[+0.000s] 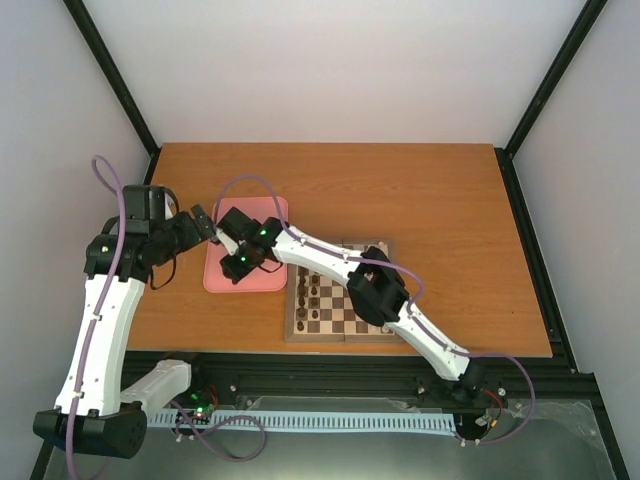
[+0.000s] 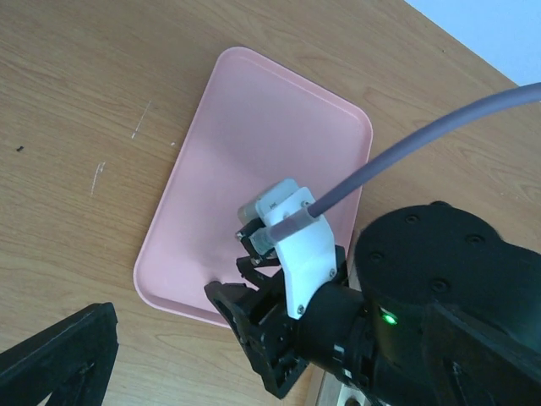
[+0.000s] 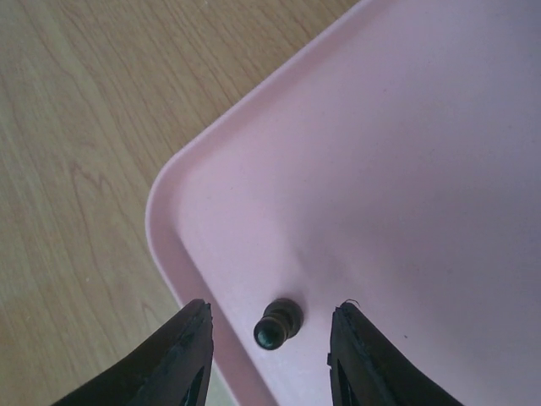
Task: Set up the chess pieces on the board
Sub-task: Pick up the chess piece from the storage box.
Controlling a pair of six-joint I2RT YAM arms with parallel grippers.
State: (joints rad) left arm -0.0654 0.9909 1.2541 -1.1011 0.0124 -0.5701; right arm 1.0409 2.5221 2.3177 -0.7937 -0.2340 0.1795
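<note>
right gripper straddles a standing piece in the tray corner

the right gripper [image 3: 270,311] hangs low over the pink tray [image 3: 423,127], jaws about a third open and holding nothing. between its two fingers [image 3: 190,355] stands one dark chess piece [image 3: 279,322], upright on the tray floor, just inside the rounded corner and near the rim. there is bare tray on either side of it, so neither finger touches it yet.

the piece's long axis runs roughly along the gripper's own line of approach, slanting a little to the right. its round greenish head faces the wrist camera and its base is on the tray. that puts the closing line of the jaws across the narrow body, which suits a pinch. it sits a touch nearer the right finger than the left. which chessman it is i cannot tell.

the right arm is the nearer one by far: it reaches across from the chessboard [image 1: 340,325], which lies to the right of the tray on the wooden table [image 1: 430,200]. other dark pieces [image 1: 312,292] stand on the board's left squares.

the left gripper [image 1: 210,225] waits at the tray's left edge, spread wide and empty.

the move i judge next is a short drop and a squeeze.
</note>
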